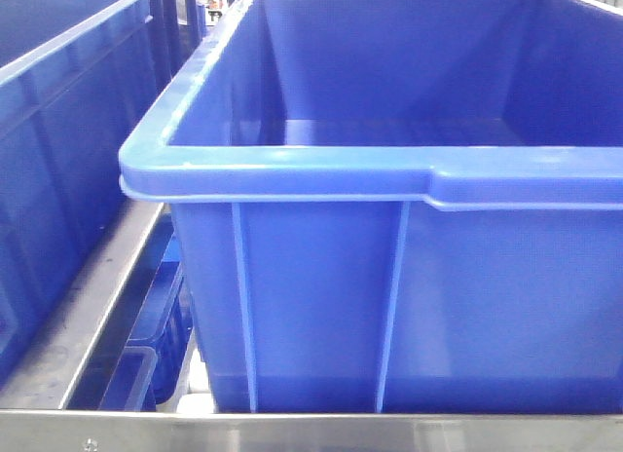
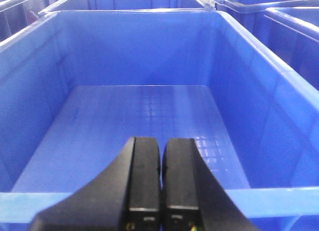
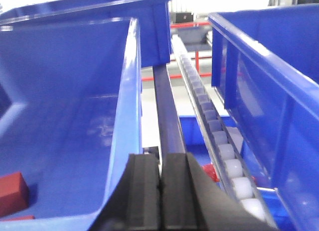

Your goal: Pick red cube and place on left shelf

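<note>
Presently, your inventory read: red cube (image 3: pixel 11 193) on the bin (image 3: pixel 65 106) floor, near left; right gripper (image 3: pixel 160 183) and left gripper (image 2: pixel 161 178) both pinched closed, empty. Risk: you descended without opening, so the fingers would have knocked the cube aside.

red cube (image 3: pixel 11 193) cut off at left edge; bin (image 1: pixel 389 169) cropped right

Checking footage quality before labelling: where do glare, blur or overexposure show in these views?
Front view: soft overall, pale glare along the blue plastic bin's rim. Left wrist view: window-like reflections on the bin floor, black gripper blurred up close. Right wrist view: background blown white, red cube cropped at the edge, white rollers fairly sharp.
</note>
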Controlling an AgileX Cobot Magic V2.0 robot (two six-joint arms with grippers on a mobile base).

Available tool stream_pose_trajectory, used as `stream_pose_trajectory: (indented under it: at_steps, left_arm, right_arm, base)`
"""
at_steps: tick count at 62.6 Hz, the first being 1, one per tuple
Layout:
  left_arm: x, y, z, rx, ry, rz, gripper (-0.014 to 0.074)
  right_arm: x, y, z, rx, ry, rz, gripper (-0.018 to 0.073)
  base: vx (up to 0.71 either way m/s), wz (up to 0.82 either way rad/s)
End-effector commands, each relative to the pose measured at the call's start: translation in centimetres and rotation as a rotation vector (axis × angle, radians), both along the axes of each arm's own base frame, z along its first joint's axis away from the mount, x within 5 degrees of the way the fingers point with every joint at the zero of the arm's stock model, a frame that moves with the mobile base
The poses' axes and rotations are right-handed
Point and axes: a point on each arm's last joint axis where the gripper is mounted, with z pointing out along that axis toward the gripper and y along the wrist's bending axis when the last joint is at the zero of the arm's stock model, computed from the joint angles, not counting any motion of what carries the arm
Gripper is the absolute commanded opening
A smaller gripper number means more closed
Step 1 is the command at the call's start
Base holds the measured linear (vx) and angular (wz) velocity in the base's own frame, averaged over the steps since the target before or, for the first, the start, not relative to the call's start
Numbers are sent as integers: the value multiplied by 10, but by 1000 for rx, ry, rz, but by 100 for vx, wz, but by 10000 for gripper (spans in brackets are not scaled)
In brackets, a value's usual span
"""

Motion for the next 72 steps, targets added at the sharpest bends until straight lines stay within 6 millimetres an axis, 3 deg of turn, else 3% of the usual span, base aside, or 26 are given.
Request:
stream_pose_trajectory:
  at_steps: [1,72]
  left_arm:
    - [0,0,-2,-18,-53,-2,90]
    - [0,0,-2,-18,-53,-2,90]
  right_arm:
    - [-4,0,16,-22,-125,-11,22]
    - [-4,0,16,-44,-122,-12,22]
  base:
    - [0,0]
    - [0,0]
